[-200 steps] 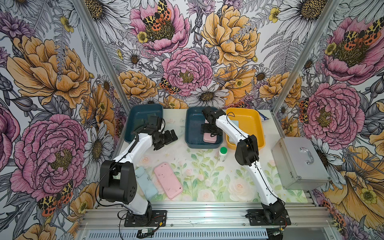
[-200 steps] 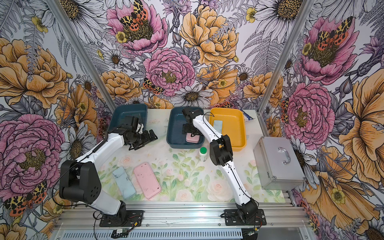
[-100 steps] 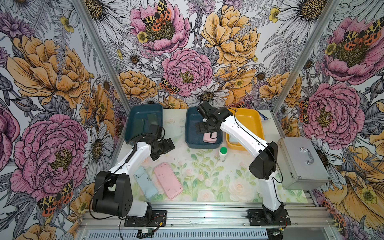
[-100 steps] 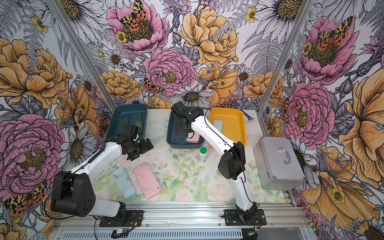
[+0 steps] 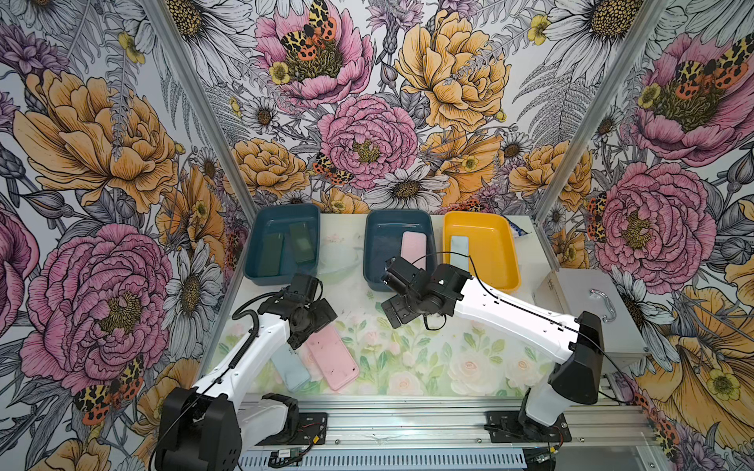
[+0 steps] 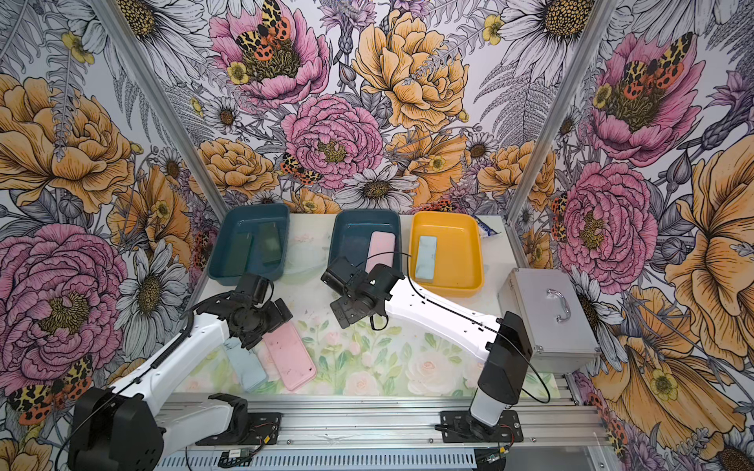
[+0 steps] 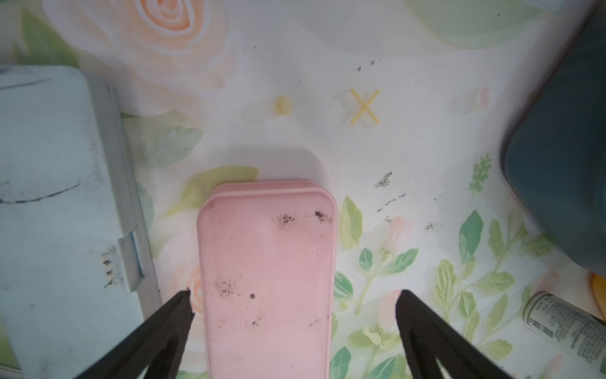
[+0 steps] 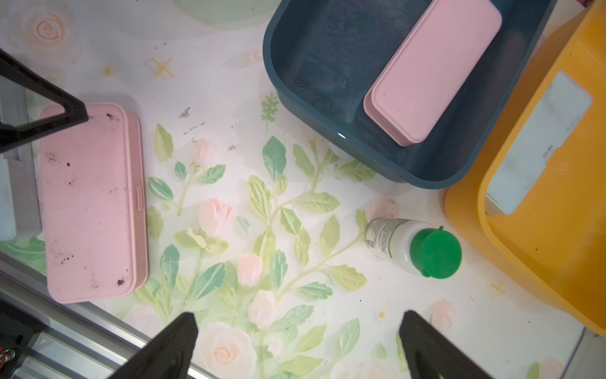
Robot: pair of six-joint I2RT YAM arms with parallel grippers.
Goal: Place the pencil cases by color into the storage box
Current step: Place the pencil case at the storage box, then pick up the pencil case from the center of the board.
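A pink pencil case point(image 5: 332, 357) point(image 7: 267, 279) and a light blue pencil case point(image 5: 291, 369) point(image 7: 55, 213) lie side by side on the table's front left. My left gripper point(image 5: 312, 326) point(image 7: 295, 295) hovers open over the pink case's far end, with a finger on each side and not touching it. My right gripper point(image 5: 395, 312) point(image 8: 296, 320) is open over bare table in front of the middle box. Two dark green pencil cases point(image 5: 271, 255) lie in the left teal storage box point(image 5: 249, 261). A pink case point(image 5: 413, 249) lies in the middle teal box point(image 5: 369, 253), and a light blue case point(image 5: 460, 250) in the yellow box point(image 5: 506, 253).
A small white bottle with a green cap point(image 8: 413, 246) stands on the table between the middle box and the yellow box; my right arm hides it in both top views. A closed silver case with a handle point(image 5: 587, 314) sits at the table's right edge.
My left arm pulled back from beside the left box to over the pink case at the front. My right arm drew out of the middle box toward the table centre, leaving the pink case there.
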